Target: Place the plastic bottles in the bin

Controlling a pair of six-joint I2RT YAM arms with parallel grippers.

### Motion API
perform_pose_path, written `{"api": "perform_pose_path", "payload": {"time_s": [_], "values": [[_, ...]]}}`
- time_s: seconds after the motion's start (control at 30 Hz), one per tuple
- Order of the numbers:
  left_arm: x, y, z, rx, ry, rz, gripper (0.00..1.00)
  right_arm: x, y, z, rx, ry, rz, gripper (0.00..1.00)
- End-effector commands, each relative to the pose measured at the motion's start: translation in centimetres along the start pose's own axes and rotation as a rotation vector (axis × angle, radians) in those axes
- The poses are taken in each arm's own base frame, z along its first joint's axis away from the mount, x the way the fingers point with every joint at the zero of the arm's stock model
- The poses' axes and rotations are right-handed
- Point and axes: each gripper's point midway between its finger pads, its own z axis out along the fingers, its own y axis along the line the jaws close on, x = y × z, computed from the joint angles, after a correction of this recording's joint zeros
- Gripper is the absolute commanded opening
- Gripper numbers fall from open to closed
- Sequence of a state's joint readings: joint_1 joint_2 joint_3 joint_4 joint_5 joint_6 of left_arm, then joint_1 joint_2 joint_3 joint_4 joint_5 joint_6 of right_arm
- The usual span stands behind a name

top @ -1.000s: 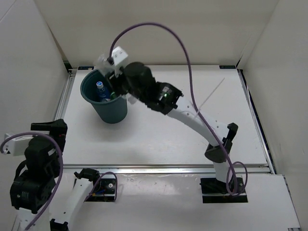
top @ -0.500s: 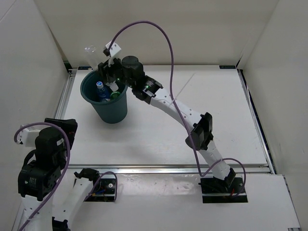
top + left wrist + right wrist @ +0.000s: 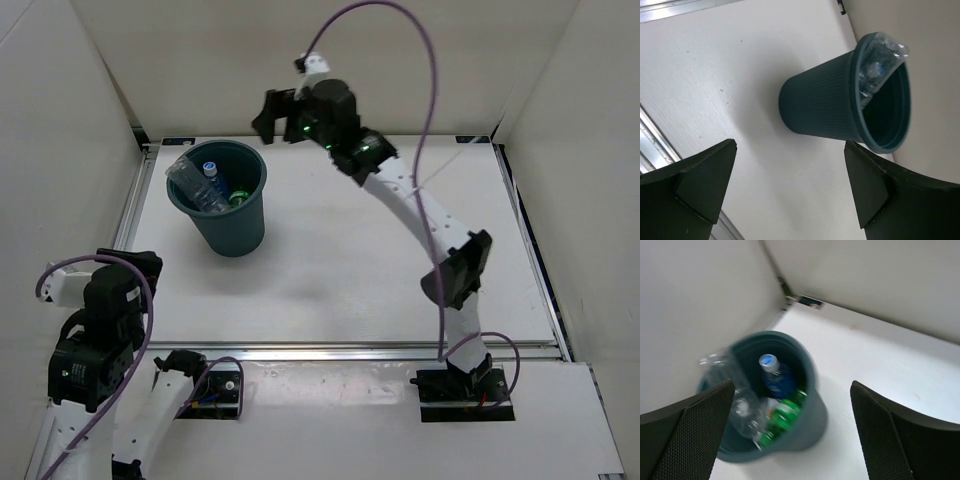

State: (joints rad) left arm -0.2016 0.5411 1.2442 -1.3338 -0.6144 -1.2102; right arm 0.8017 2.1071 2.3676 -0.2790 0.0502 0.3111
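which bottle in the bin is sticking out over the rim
The clear, crumpled plastic bottle, leaning against the rim of the round dark teal plastic bin. The blue-capped bottle and the green bottle sit lower inside.

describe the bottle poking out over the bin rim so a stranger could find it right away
The dark teal bin stands at the far left of the white table. The clear bottle leans on the left side of its rim, one end poking above it. Unlike the blue-labelled bottle and the green bottle lower inside, it looks colourless and crinkly.
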Motion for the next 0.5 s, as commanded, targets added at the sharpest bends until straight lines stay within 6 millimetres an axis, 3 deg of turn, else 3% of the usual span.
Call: {"api": "perform_pose_path", "payload": {"time_s": [0.0, 0.03, 0.1, 0.13, 0.2, 0.23, 0.27, 0.3, 0.37, 0.43, 0.47], "values": [[0.0, 1.1, 1.1, -0.014, -0.055, 0.060, 1.00, -3.9, -2.2, -7.2, 0.079, 0.037, 0.117, 1.00], [0.5, 1.6, 1.6, -0.031, -0.048, 0.083, 1.00, -5.1, -2.0, -9.7, 0.077, 0.038, 0.100, 1.00], [1.6, 3.2, 2.5, -0.069, -0.042, 0.112, 1.00, -3.5, -2.0, -11.6, 0.061, 0.105, 0.034, 1.00], [2.0, 3.8, 2.7, -0.077, -0.038, 0.119, 1.00, -4.9, -1.5, -14.1, 0.040, 0.086, 0.011, 1.00], [2.7, 4.9, 3.4, -0.107, -0.038, 0.141, 1.00, -2.6, -1.7, -16.4, 0.040, 0.175, -0.009, 1.00], [3.3, 6.0, 4.0, -0.135, -0.041, 0.161, 1.00, -3.6, -1.2, -19.0, 0.033, 0.155, -0.035, 1.00], [3.4, 6.5, 4.3, -0.153, -0.049, 0.164, 1.00, -2.9, -1.3, -20.3, 0.038, 0.178, -0.042, 1.00], [3.0, 6.6, 4.6, -0.156, -0.084, 0.150, 1.00, -3.6, -0.9, -22.7, 0.041, 0.154, -0.045, 1.00], [2.9, 7.2, 5.4, -0.179, -0.123, 0.183, 1.00, -1.0, -2.5, -24.6, 0.117, 0.222, -0.043, 1.00], [2.1, 7.5, 6.5, -0.206, -0.211, 0.201, 1.00, -0.4, -3.6, -27.0, 0.171, 0.230, -0.054, 1.00], [1.8, 7.6, 7.0, -0.222, -0.243, 0.215, 1.00, 1.4, -4.6, -27.6, 0.212, 0.276, -0.054, 1.00]]}}
